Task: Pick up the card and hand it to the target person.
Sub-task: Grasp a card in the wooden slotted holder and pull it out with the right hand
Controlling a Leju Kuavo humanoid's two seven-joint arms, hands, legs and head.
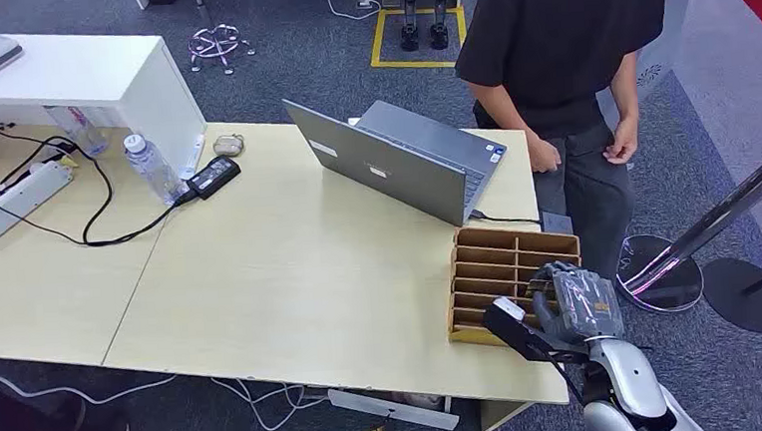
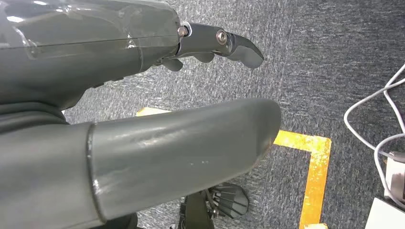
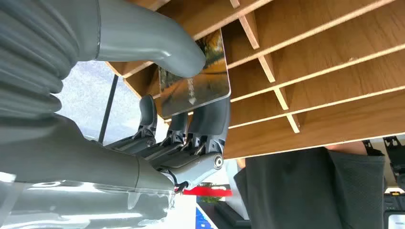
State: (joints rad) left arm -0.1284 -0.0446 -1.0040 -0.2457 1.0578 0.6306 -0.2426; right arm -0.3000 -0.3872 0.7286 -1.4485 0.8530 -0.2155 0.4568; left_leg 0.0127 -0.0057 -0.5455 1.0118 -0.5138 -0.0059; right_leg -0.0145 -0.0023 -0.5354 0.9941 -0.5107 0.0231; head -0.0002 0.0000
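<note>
Two hands observed: left hand (image 2: pixel 143 119) and right hand (image 1: pixel 577 303).
Left hand: seen in the left wrist view over grey carpet (image 2: pixel 310 57) with yellow floor tape (image 2: pixel 315 162); thumb and one dark finger (image 2: pixel 234 45) apart, nothing between them.
Desk, left part: power strip (image 1: pixel 12 203), black cables, water bottle (image 1: pixel 149 168) and black adapter (image 1: pixel 215 176) on the pale desk (image 1: pixel 261 273).
Desk, centre: grey laptop (image 1: pixel 404 159), lid raised, back toward the camera.
Wooden organiser: slotted tray (image 1: pixel 505 263) at the desk's right front corner, just in front of the laptop.
Right hand: positioned over the organiser's right side; thumb (image 3: pixel 157 38) and fingers (image 3: pixel 210 119) clamped on the card.
Card: card (image 3: pixel 196 88) pinched between thumb and fingers, close against the organiser's dividers; whether it touches them cannot be told.
Person: person (image 1: pixel 557 55) in a black shirt stands beyond the desk's right end, hands lowered.
Floor, right: stanchion base (image 1: pixel 660 273) beside the person.
</note>
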